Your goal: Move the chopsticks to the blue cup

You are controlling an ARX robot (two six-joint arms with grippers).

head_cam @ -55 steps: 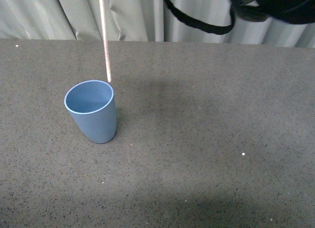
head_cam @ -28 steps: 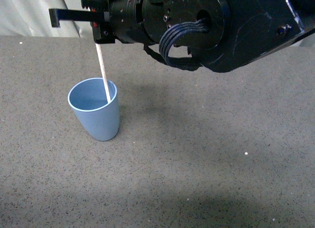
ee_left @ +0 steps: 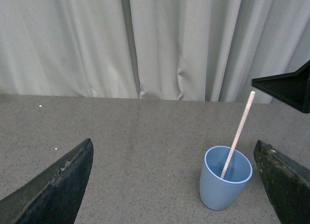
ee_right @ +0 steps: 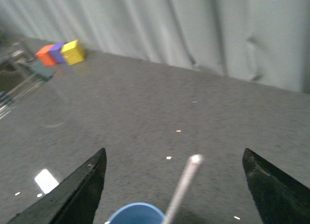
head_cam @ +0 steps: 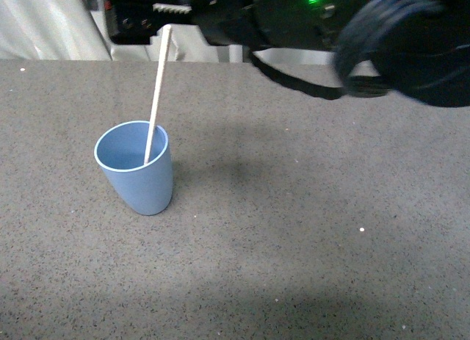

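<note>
The cup (head_cam: 136,177) stands left of centre, the stick (head_cam: 156,98) leaning out of it to the right. The right gripper (ee_right: 173,150), jaws wide, crowds the air above the stick's top. The table (head_cam: 308,230) lies open right and near; a curtain (ee_left: 169,40) closes the far edge.

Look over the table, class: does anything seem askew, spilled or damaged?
Nothing is spilled or damaged. The plain light-blue plastic tumbler stands upright. The thin off-white stick stands slanted inside it, which is normal for a loose stick.
</note>
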